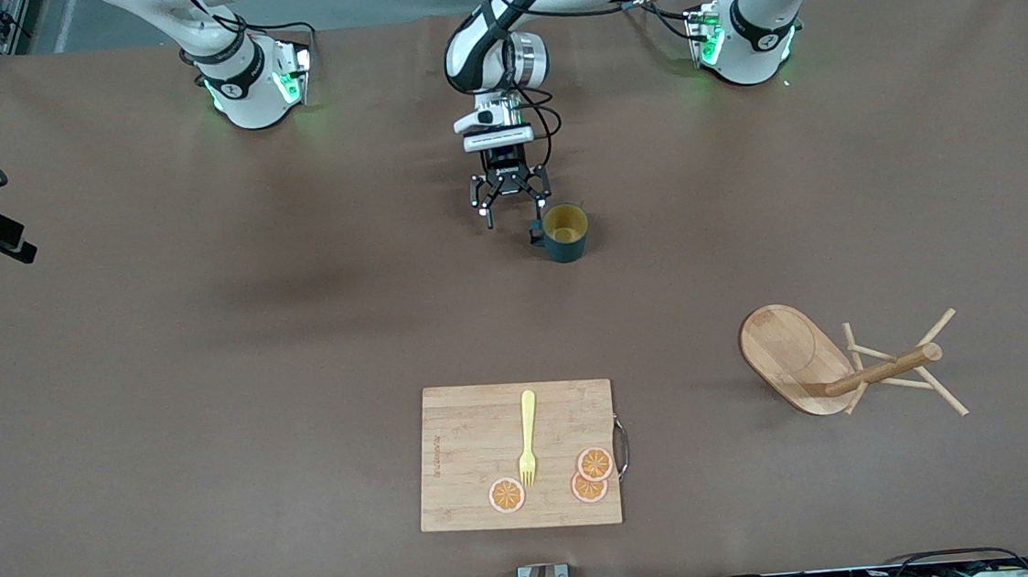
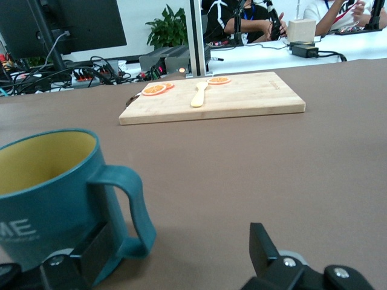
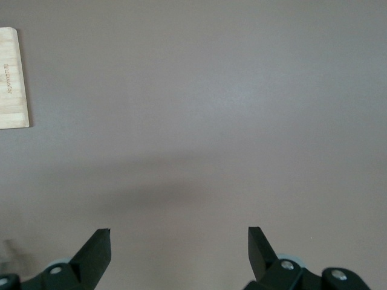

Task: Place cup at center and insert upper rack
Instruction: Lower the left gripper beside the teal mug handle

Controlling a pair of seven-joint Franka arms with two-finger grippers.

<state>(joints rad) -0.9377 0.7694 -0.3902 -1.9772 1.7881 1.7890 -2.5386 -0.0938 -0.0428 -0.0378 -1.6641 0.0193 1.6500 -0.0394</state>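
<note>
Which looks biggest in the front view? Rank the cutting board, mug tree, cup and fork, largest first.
1. cutting board
2. mug tree, standing upright
3. fork and cup: unsure; the fork is longer, the cup bulkier.

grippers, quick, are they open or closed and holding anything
Left gripper: open, holding nothing, low beside the cup with one finger at its handle.
Right gripper: open, holding nothing, over bare table.

A brown table [image 1: 208, 368] fronts a potted plant [image 2: 167, 27], monitor [image 2: 66, 24] and white desks [image 2: 302, 51] (people seated)
</note>
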